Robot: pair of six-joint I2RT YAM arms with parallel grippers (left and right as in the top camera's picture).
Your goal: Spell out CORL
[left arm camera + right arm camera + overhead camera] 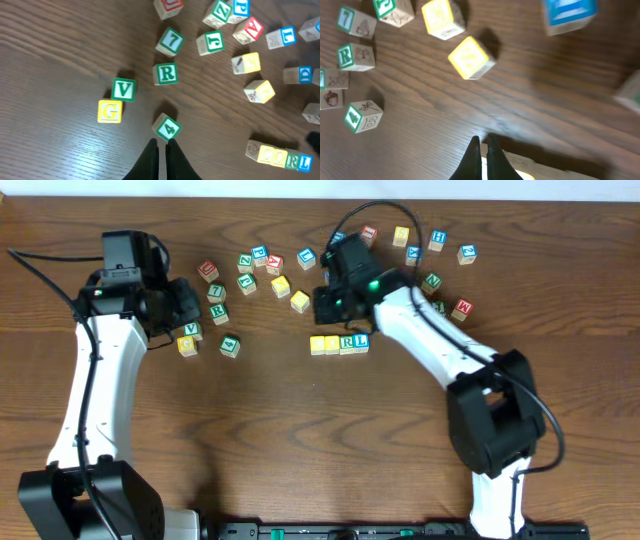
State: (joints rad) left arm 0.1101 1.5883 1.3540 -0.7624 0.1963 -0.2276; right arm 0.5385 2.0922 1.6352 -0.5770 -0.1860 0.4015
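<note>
The CORL row (340, 343) lies mid-table: two yellow-topped cubes (325, 345), then a green R (347, 343) and a blue L (361, 341), touching side by side. The left wrist view shows the same row (280, 157) at its bottom right. My right gripper (325, 305) hovers just behind the row. Its fingers are shut and empty (481, 139), with a pale cube edge (520, 169) below them. My left gripper (190, 308) is off to the left, shut on nothing (161, 142), its tips high above the table.
Loose cubes lie around. A yellow G (110, 111), green V (123, 90), a second green R (166, 74) and a 7 (170, 41) sit by the left gripper. Two yellow cubes (290, 293) lie behind the row. Several more spread across the back right (435, 250).
</note>
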